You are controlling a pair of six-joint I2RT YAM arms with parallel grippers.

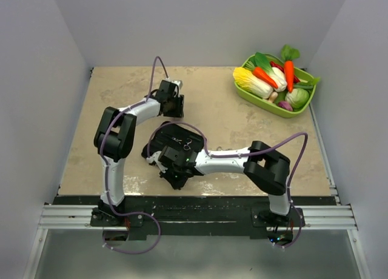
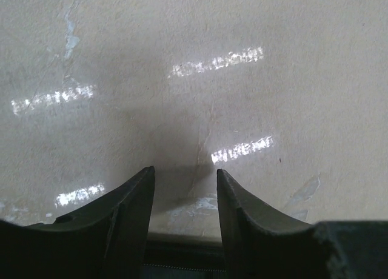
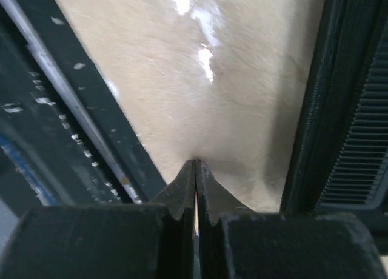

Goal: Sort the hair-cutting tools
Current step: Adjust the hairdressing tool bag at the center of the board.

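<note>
The left gripper (image 2: 185, 185) hangs over bare table (image 2: 182, 60), its jaws half apart with nothing between them. It stands beyond the case (image 1: 173, 135), probably to keep out of the other arm's way, or to be ready to come in for a pick. The right gripper (image 3: 195, 170) is pressed shut and empty, low over the table at the near side of the case. Beside it runs a black ribbed edge (image 3: 357, 133), which may be one of the combs or the case itself; it is not clear which. Closed tips suit nudging or prying a flat thing better than grasping it. One pair of scissors (image 1: 189, 144) lies on the case, just beyond the right wrist. Otherwise the combs do not show plainly against the black.
</note>
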